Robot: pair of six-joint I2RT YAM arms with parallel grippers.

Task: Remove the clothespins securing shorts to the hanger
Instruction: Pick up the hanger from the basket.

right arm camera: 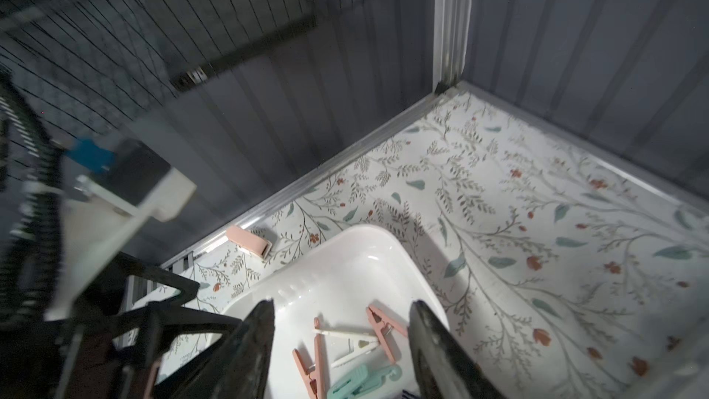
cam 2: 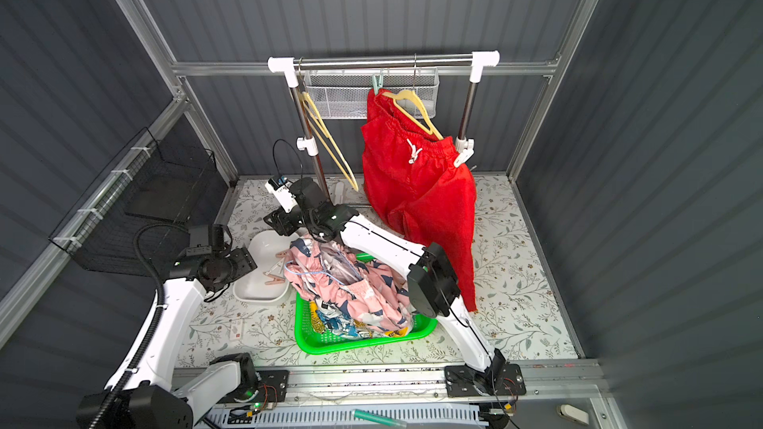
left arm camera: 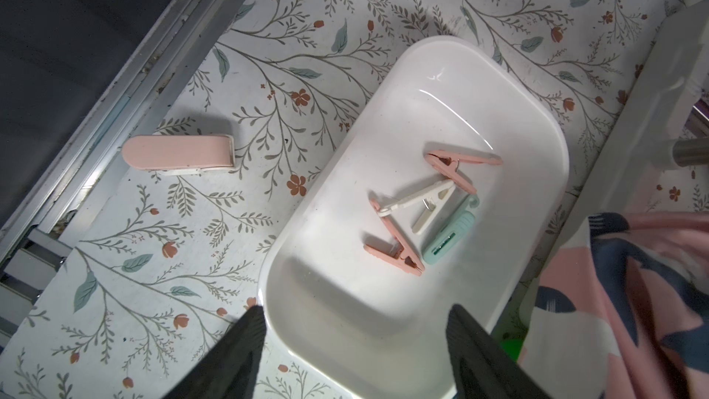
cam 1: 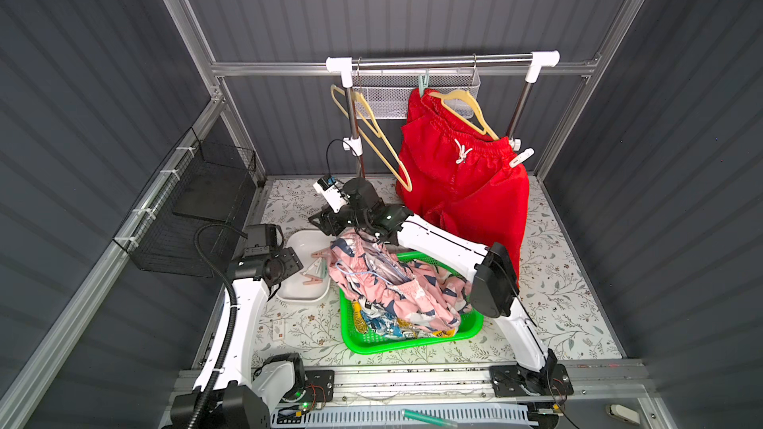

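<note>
My left tool (left arm camera: 356, 310) and right tool (right arm camera: 343, 305) are both spread wide and empty above the white tray (left arm camera: 345, 320), where four loose clothespins (left arm camera: 422, 197) lie. Right of centre in both top views, the red shorts (cam 1: 462, 183) hang on the hanger (cam 1: 487, 125). A mint pin (cam 1: 423, 84) sits at their top corner and a white pin (cam 1: 521, 157) at the waistband's right end.

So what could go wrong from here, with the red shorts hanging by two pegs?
1. The red shorts hang tilted from a mint peg and a white peg. Freeing one may drop them onto the table, not into the green basket.
2. The pink shorts spill over the basket rim under the right arm, so the fabric could snag on it.
</note>
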